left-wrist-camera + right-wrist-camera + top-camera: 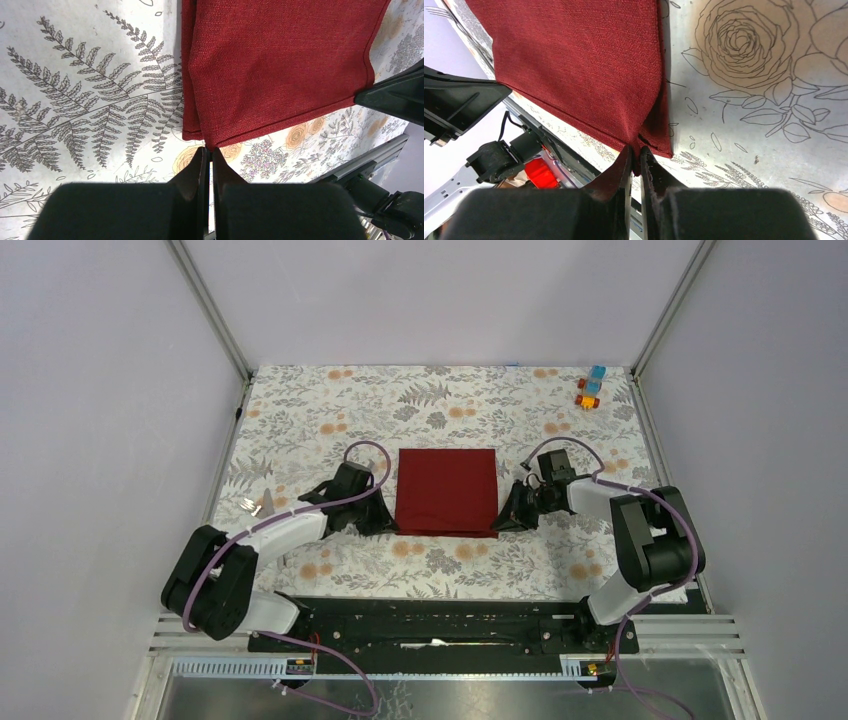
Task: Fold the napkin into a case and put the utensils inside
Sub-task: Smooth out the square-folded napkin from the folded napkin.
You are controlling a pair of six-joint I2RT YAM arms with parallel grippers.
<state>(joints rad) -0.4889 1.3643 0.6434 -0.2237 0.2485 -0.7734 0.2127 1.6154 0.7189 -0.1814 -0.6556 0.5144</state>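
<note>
Left hand [209,151] and right hand [636,151] are each pinching a near corner of the napkin [447,490]; only the top view is showing utensils [256,505] lying by the table's [440,405] left edge.

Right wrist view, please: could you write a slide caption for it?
Right claw pinches a corner of the folded maroon napkin on the floral tablecloth.

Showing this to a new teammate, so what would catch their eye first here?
The dark red napkin lies mid-table on the floral table cover, its two near corners pinched by the left gripper and the right gripper. Small colourful toy blocks sit at the far right corner.
</note>
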